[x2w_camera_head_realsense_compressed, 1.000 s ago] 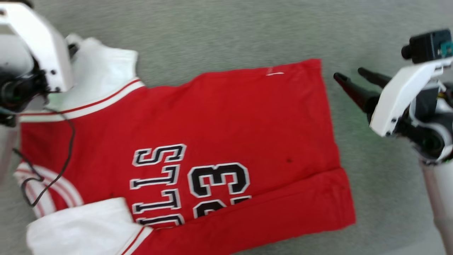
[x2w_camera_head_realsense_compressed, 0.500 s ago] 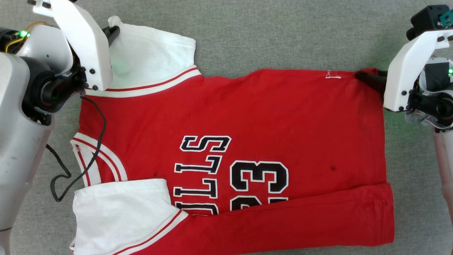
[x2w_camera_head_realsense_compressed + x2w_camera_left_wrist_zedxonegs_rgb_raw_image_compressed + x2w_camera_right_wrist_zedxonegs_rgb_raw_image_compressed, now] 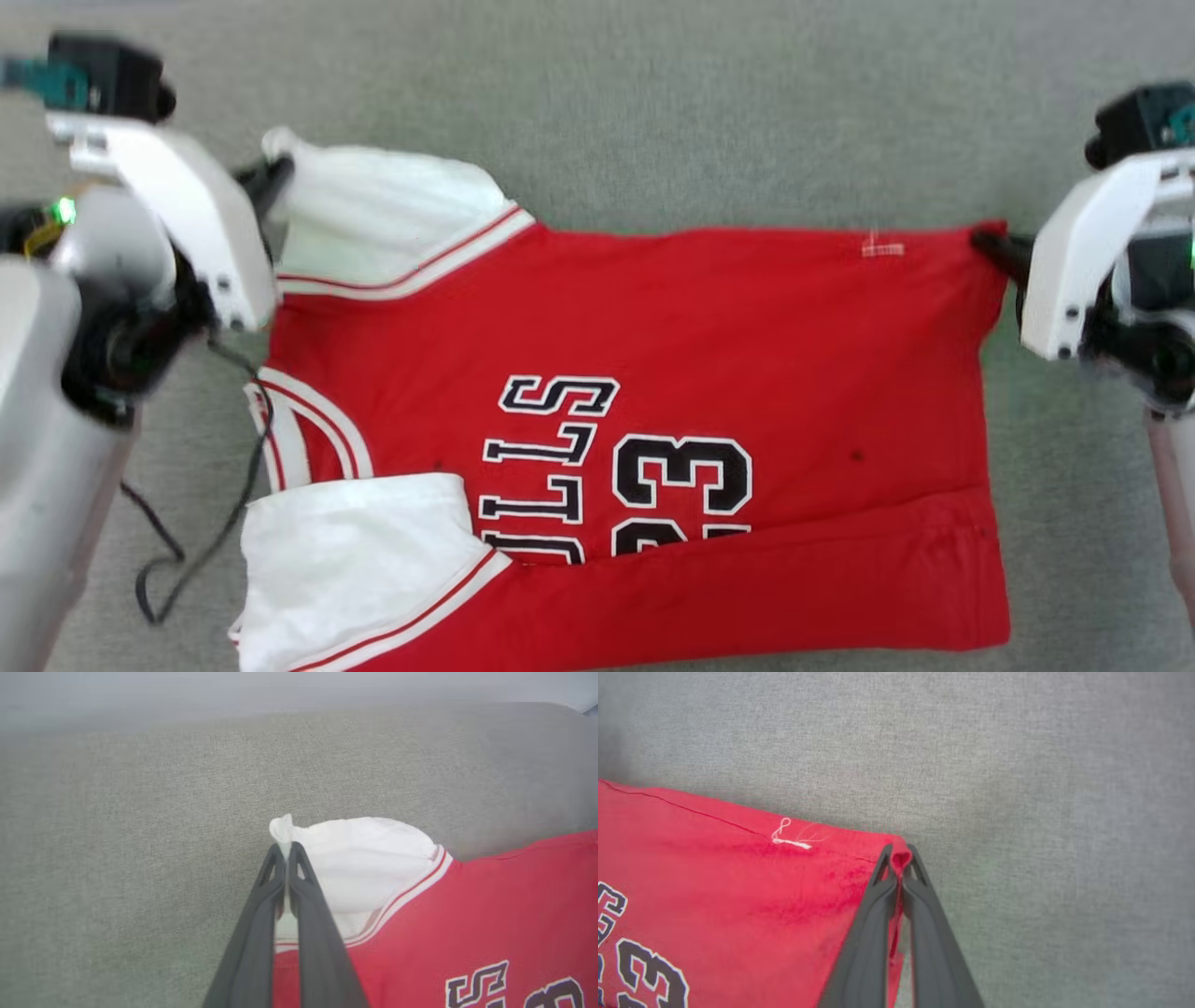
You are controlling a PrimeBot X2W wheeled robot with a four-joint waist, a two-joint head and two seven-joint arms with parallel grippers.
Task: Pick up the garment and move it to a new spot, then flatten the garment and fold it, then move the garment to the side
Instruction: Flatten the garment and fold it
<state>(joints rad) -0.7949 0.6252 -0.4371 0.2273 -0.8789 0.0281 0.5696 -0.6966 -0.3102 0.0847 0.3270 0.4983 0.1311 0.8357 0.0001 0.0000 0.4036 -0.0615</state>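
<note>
Garment (image 3: 653,327) — lettering (image 3: 621,467) partly hidden under fold (image 3: 747,588); lower edge cut off.

Overhead head; wrists near garment (image 3: 653,327)

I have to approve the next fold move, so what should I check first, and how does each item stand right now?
1. Left gripper shut on the tip of the garment's far white sleeve: ok.
2. Right gripper shut on the far red hem corner: ok.
3. Near long edge folded over the lettering: ok.
4. Far sleeve lying flat: not ok, it is lifted at the tip.
5. Left arm's cable off the collar: cannot tell; in the head view it crosses the collar.
</note>
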